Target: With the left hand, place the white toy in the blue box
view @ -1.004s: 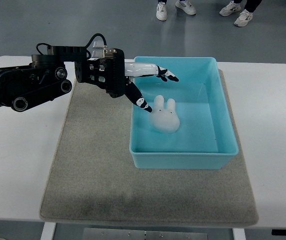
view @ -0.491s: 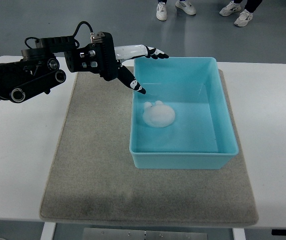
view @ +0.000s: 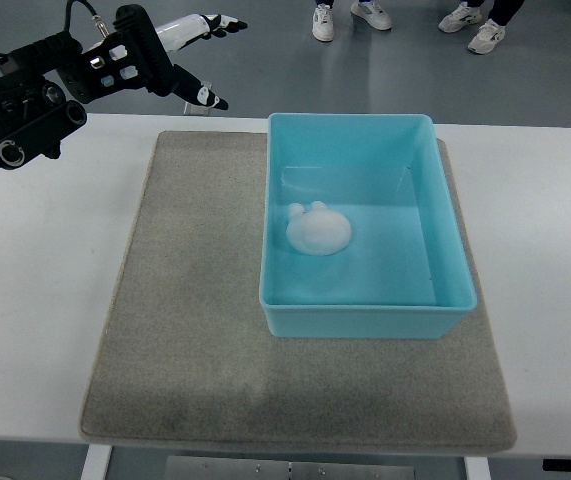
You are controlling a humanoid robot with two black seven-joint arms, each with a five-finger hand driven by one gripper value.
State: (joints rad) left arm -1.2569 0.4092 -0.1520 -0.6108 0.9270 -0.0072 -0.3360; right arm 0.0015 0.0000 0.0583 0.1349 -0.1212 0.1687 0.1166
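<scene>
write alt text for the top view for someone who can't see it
A white toy lies inside a blue box on a grey mat covering a white table. The robot's left hand is raised at the upper left, away from the box, fingers spread and holding nothing. People's shoes show along the top edge.

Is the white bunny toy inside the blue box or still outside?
Inside. The white bunny toy lies on the floor of the blue box, near its left wall, with nothing holding it.

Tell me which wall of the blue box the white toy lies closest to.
The left wall, the side the left hand is on. The white toy rests near it in the blue box, well clear of the right wall.
</scene>
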